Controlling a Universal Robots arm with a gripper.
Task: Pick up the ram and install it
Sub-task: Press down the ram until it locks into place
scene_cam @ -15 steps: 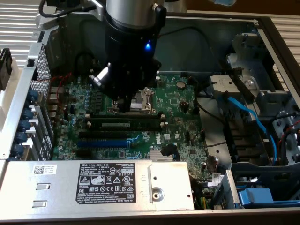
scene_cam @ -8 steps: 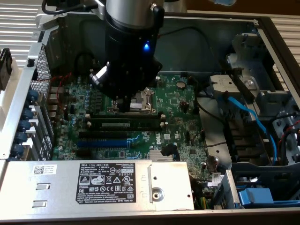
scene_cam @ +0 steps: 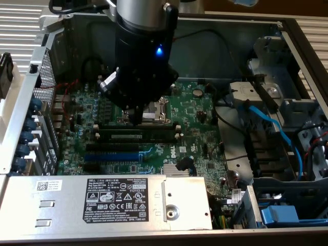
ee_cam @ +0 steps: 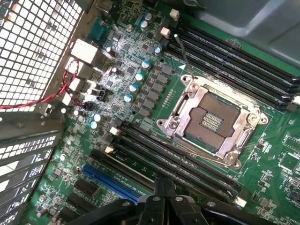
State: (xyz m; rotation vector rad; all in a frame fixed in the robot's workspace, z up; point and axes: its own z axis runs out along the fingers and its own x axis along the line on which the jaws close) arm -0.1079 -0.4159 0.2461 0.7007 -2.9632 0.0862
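- Gripper (scene_cam: 137, 119) hangs at upper centre of the exterior view, over the motherboard (scene_cam: 197, 120), with its fingertips low above the CPU socket (scene_cam: 156, 110).
- Fingers are pressed together, with nothing held between them; in the wrist view the closed fingers (ee_cam: 164, 190) show at bottom centre.
- Ram (scene_cam: 137, 136) stands upright in a memory slot just below the fingertips in the exterior view, at centre of the frame; its white label strip faces the exterior camera.
- Whether the fingertips touch the ram cannot be told.
- Blue slot (scene_cam: 110, 156) runs parallel below the ram, lower left of centre.
- In the wrist view the open CPU socket (ee_cam: 211, 119) sits right of centre, with black memory slots (ee_cam: 178, 161) on both sides of it and the blue slot (ee_cam: 110, 185) at lower left.
- Power supply (scene_cam: 115, 202) with a black label fills the lower left of the exterior view.
- Blue cable (scene_cam: 274, 128) runs down the right side of the case.
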